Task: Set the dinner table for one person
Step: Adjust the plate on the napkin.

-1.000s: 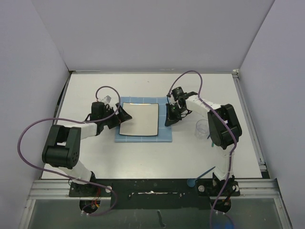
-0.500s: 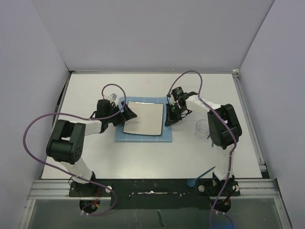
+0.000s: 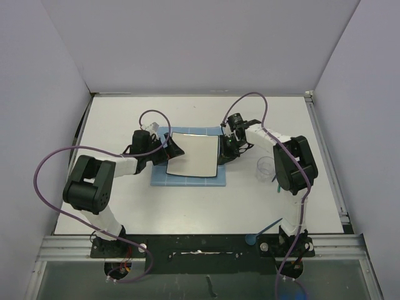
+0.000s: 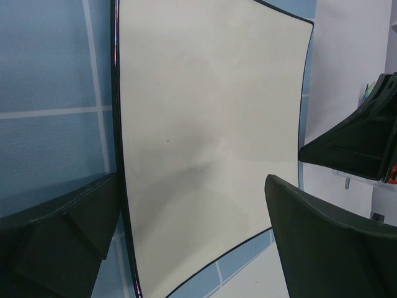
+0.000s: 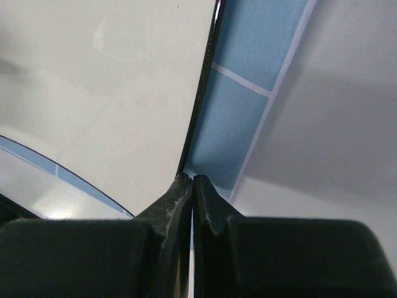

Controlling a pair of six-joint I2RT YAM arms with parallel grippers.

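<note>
Left claw (image 3: 172,149) spread wide, right claw (image 3: 223,154) pinched shut, dinner plate (image 3: 187,209) lying beneath both.

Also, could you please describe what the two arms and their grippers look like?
The left arm and right arm both have white links between bulky black joint housings. A thin purple cable loops loosely off each one. The left gripper and right gripper carry matte black, wedge-shaped fingers. No markings are legible.

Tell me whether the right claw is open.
No, the right claw is shut, its tips pressed together at the rim of the square white dark-rimmed plate.
</note>
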